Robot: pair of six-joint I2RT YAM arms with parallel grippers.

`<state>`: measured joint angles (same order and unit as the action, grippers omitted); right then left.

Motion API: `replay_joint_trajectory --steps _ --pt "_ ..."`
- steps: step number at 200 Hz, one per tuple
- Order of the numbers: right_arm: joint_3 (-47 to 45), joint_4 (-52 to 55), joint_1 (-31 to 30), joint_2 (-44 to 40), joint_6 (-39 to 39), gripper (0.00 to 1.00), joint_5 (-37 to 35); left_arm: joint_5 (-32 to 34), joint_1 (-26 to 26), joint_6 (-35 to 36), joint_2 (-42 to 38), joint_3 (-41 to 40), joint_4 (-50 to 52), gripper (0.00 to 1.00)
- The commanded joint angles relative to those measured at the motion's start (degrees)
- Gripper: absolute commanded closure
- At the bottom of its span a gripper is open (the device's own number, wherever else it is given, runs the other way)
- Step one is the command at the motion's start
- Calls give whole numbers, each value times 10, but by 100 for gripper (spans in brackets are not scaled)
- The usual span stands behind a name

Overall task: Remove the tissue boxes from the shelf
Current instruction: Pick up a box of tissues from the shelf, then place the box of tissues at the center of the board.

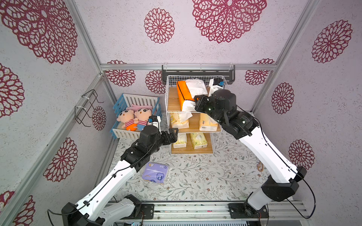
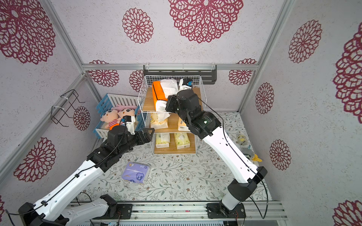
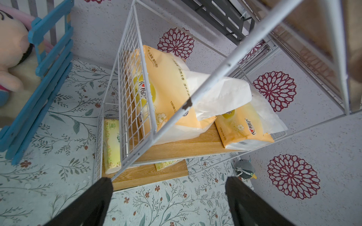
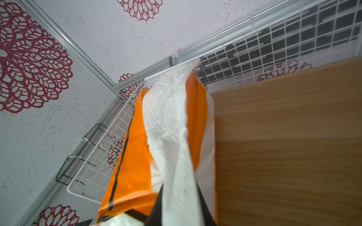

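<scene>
Presently the orange tissue pack (image 1: 181, 94) is found on the top tier of the shelf (image 1: 172, 103). Its long axis runs from about 12 to 6 o'clock in both top views, and white tissue (image 1: 195, 88) billows from its 3 o'clock side. The right end effector (image 1: 197, 102) is set at the pack's 4 o'clock corner. In the right wrist view its fingers (image 4: 153, 213) are seen pressed onto that sheet, pinching it; whether the wrapper is also caught cannot be told. A pull toward 6 o'clock, out of the open front, is judged to be called for. The left end effector (image 1: 173, 135) is held spread wide and empty at the shelf's 7 o'clock corner, nearer the four pale packs (image 1: 179, 121) on the two lower tiers. The lavender pack (image 1: 155, 173) is already laid on the worktop (image 1: 205, 176).
</scene>
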<state>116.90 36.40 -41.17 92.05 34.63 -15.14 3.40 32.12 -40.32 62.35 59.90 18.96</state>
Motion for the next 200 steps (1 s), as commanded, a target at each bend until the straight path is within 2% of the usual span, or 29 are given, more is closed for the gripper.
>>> replay_joint_trajectory --steps 1,43,70,152,200 --pt "5 -17 -1 -39 -20 93 4 6 8 3 -1 18 7 3" --pt "-8 -21 -1 -73 -42 100 41 26 7 16 -16 28 25 3" --pt "-51 -31 -1 -108 -46 100 81 54 7 23 -39 27 31 3" --pt "-293 -84 -6 -286 -47 100 210 122 5 45 -84 71 118 3" --pt "-448 -110 -52 -363 -44 100 249 161 0 43 -117 71 130 3"
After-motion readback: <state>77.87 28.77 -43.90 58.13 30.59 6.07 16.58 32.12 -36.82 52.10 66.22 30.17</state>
